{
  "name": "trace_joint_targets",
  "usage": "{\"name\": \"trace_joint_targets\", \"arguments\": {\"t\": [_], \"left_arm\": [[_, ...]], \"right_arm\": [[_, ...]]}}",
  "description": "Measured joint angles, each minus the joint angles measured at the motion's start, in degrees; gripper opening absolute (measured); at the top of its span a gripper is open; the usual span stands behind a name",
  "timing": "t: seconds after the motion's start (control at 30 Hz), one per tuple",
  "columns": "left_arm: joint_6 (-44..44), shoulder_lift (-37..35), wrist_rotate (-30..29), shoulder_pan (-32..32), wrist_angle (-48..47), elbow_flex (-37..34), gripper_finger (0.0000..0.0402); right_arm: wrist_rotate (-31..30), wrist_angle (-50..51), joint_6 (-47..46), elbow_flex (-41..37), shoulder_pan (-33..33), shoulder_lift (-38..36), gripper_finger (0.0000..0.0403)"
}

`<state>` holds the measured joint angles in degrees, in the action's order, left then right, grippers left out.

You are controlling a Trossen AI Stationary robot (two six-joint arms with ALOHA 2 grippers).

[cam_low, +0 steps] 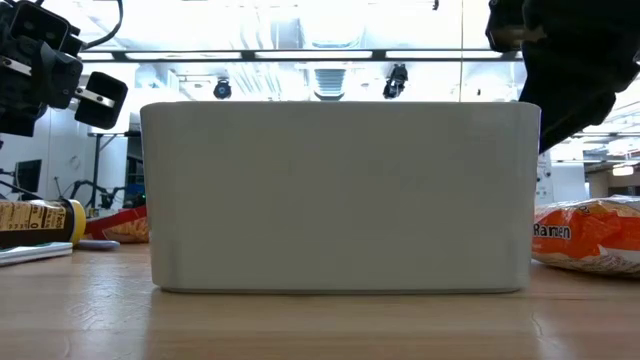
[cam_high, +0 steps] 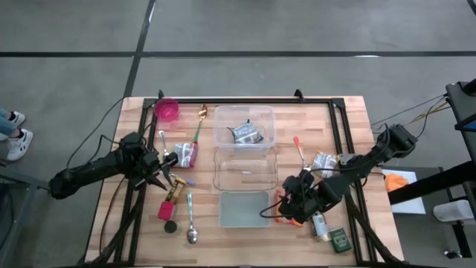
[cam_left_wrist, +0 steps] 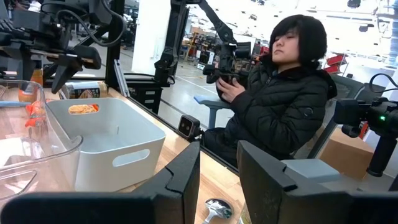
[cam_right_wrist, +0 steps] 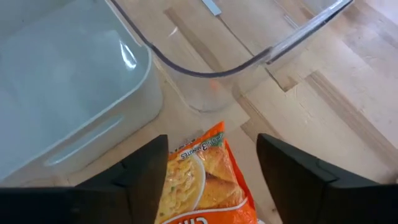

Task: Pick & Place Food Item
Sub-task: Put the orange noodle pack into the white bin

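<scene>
An orange ramen packet (cam_high: 280,216) (cam_right_wrist: 202,186) (cam_low: 590,235) lies flat on the wood table, just right of the white bin (cam_high: 244,210) (cam_right_wrist: 62,81). My right gripper (cam_high: 291,202) (cam_right_wrist: 213,146) hangs slanted above it, open. One finger stands on each side of the packet's end nearest the bin, and the low view shows them above the packet, not on it. My left gripper (cam_high: 162,177) (cam_left_wrist: 219,155) waits level at the table's left, a narrow gap between its fingers and nothing in it.
Two clear tubs (cam_high: 244,126) (cam_high: 244,170) stand behind the bin, the far one with a silver packet (cam_high: 245,132). A red packet (cam_high: 184,155), spoons, a bottle (cam_low: 40,222), a pink cup (cam_high: 167,110) and a green box (cam_high: 341,240) lie about. A seated person (cam_left_wrist: 292,93) is off the table.
</scene>
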<state>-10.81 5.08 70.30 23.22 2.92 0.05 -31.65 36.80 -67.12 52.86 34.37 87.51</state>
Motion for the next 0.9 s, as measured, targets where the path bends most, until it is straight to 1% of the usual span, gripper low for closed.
{"name": "trace_joint_targets", "arguments": {"t": [0.07, 0.17, 0.7, 0.9], "left_arm": [[0.0, 0.0, 0.0, 0.0, 0.0, 0.0, 0.0111], [0.0, 0.0, 0.0, 0.0, 0.0, 0.0, 0.0111], [0.0, 0.0, 0.0, 0.0, 0.0, 0.0, 0.0111], [0.0, 0.0, 0.0, 0.0, 0.0, 0.0, 0.0111]], "right_arm": [[0.0, 0.0, 0.1, 0.0, 0.0, 0.8, 0.0261], [0.0, 0.0, 0.2, 0.0, 0.0, 2.4, 0.0270], [0.0, -2.3, -2.2, 0.0, -0.3, 10.0, 0.0272], [0.8, -2.8, -2.4, 0.0, -0.6, 10.9, 0.0272]]}}
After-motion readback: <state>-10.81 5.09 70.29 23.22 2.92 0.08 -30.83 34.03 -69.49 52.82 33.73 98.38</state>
